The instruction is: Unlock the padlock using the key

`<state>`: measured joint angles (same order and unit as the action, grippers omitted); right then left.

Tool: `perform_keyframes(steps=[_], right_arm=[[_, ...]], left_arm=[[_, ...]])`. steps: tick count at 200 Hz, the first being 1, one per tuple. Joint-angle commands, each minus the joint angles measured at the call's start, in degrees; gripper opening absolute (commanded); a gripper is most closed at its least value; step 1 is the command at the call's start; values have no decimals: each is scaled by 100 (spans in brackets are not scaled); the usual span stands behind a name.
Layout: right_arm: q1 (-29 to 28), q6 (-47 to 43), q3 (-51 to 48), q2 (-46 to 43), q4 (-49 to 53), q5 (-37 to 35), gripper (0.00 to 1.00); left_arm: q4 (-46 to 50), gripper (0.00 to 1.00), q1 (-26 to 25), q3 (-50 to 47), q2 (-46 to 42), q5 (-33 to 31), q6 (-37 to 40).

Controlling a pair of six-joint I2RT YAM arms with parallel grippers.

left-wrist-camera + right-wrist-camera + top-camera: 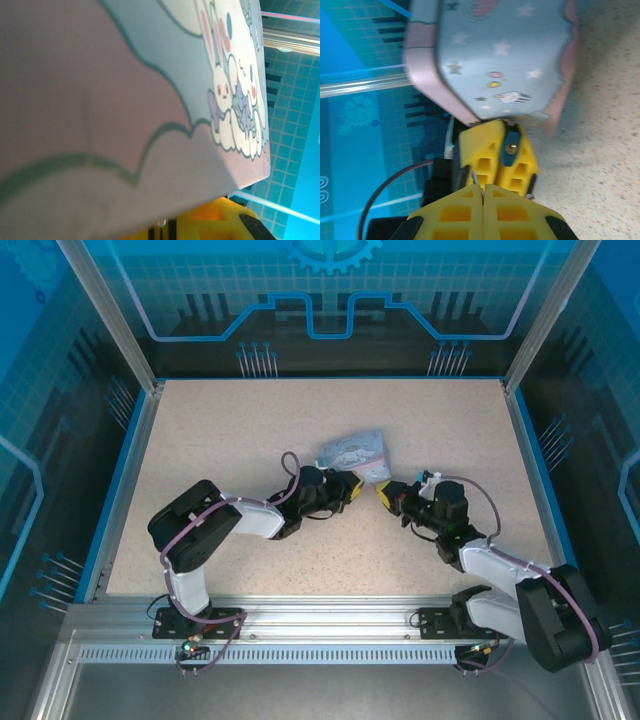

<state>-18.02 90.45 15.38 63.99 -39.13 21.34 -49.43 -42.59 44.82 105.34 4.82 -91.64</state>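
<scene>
The padlock [509, 149], a small dark blue-grey body with a brass keyhole, sits between the yellow fingers [482, 150] of my left gripper [354, 488], which is shut on it. It faces my right gripper [482, 188]. That gripper is shut on the key [475, 177], a thin grey sliver sticking out of its fingertips just left of the padlock and short of the keyhole. In the top view my right gripper [384, 492] meets the left one tip to tip at mid-table. In the left wrist view, a yellow finger [215, 225] shows under the tin.
A pale-blue and pink cartoon tin [352, 451] lies just behind both grippers, its corner right above the padlock [495, 60]; it looms close in the left wrist view [125, 100]. The speckled table [220, 430] is bounded by blue rails and glass walls.
</scene>
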Motion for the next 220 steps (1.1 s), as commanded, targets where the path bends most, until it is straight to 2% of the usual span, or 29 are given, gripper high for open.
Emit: perform_keyframes(steps=[1, 61, 133, 220], right_arm=[[31, 42, -180, -246, -586, -139, 0], [-78, 51, -251, -292, -663, -463, 0], [-363, 95, -61, 398, -1135, -605, 0], [-485, 51, 35, 477, -1007, -666, 0]], left_arm=[[-610, 0, -16, -61, -200, 173, -230], [-726, 0, -3, -119, -395, 230, -355], [-703, 0, 16, -144, -566, 204, -375], [-728, 0, 36, -144, -499, 205, -398]])
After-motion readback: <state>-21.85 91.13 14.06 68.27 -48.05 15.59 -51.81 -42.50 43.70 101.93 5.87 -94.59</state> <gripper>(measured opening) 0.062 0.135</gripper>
